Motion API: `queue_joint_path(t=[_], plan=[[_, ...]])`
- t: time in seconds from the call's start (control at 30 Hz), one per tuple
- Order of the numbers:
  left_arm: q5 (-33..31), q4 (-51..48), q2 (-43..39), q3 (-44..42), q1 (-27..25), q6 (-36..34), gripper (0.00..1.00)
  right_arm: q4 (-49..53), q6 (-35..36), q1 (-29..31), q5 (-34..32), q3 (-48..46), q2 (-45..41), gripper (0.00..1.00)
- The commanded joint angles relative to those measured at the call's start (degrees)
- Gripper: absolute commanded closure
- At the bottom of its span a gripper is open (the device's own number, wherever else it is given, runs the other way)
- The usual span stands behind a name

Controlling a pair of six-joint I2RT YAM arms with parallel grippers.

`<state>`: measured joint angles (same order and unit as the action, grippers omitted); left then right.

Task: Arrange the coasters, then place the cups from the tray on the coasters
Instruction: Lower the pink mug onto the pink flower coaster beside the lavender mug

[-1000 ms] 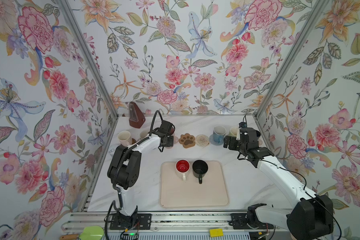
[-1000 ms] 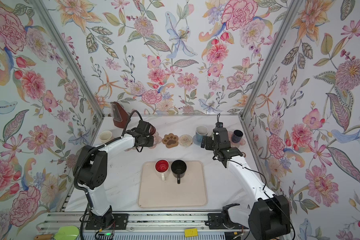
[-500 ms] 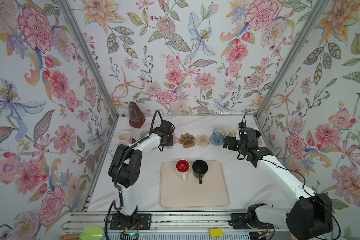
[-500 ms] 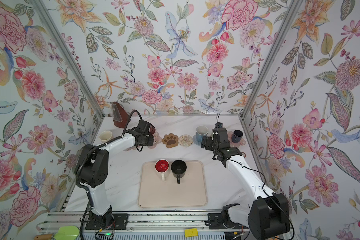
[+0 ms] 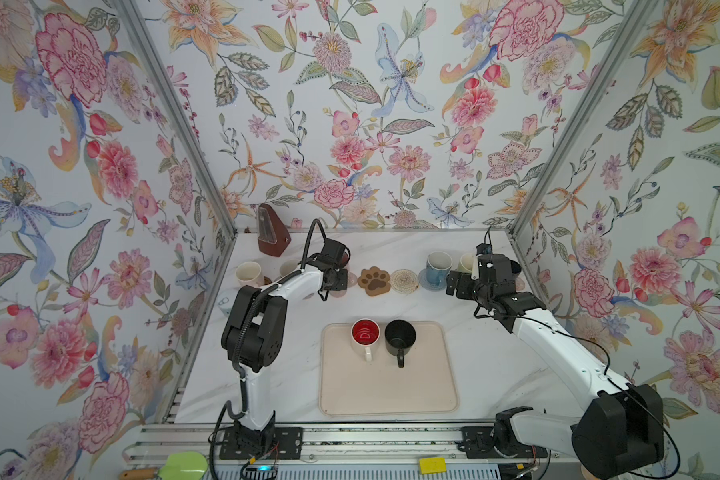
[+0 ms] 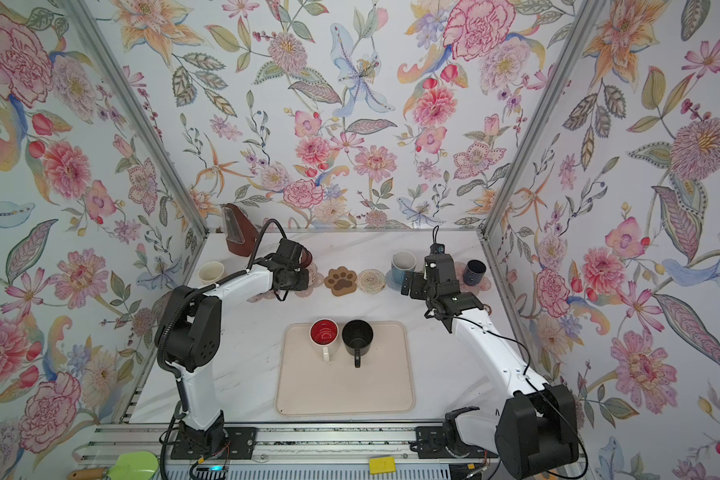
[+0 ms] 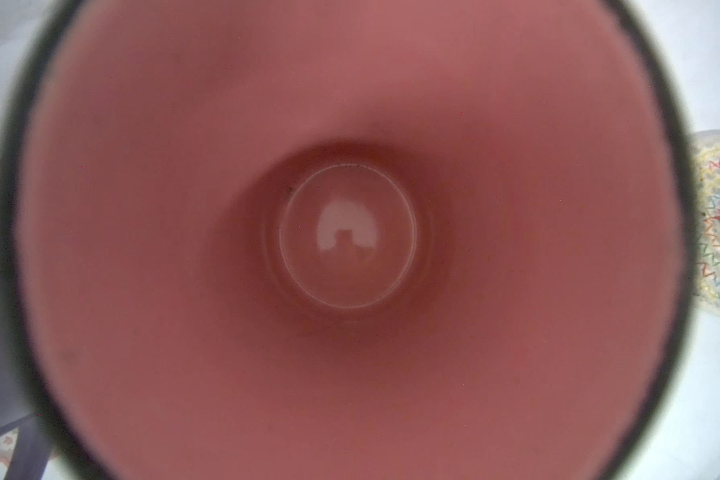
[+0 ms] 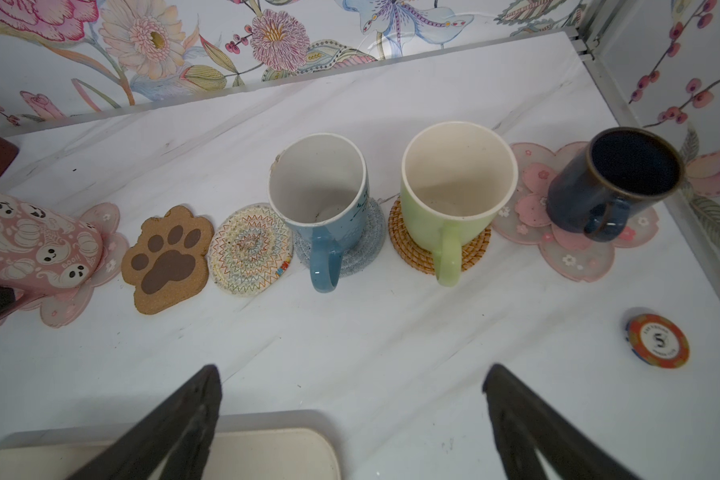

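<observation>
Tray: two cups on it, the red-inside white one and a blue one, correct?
No. The tray holds the red-inside white cup and a black cup, not a blue one, as both top views show; the blue cup stands on the grey coaster.

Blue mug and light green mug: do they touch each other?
Apart. The right wrist view shows a strip of white table between the blue mug and the light green mug.
</observation>
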<state>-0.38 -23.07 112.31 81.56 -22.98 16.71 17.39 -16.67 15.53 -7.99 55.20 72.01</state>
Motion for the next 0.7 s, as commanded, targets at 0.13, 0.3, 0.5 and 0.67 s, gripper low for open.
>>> queue_joint_path(t=[0.13, 0.3, 0.5, 0.67], plan=[[-3.1, 1.6, 0.1, 3.1, 0.7, -0.5, 1.00, 1.4, 0.9, -0.4, -0.8, 1.8, 0.3, 0.01], [-4.7, 0.2, -0.1, 3.4, 0.8, -1.0, 1.00, 1.4, 0.8, -0.4, -0.7, 1.8, 0.5, 0.01], [-5.0, -0.2, 0.0, 3.7, 0.7, -1.2, 1.00, 1.5, 0.9, -0.4, -0.8, 2.0, 0.4, 0.01], [-3.8, -0.2, 0.7, 3.8, 0.7, -0.7, 1.00, 1.6, 0.8, -0.4, -0.8, 1.9, 0.3, 0.01]])
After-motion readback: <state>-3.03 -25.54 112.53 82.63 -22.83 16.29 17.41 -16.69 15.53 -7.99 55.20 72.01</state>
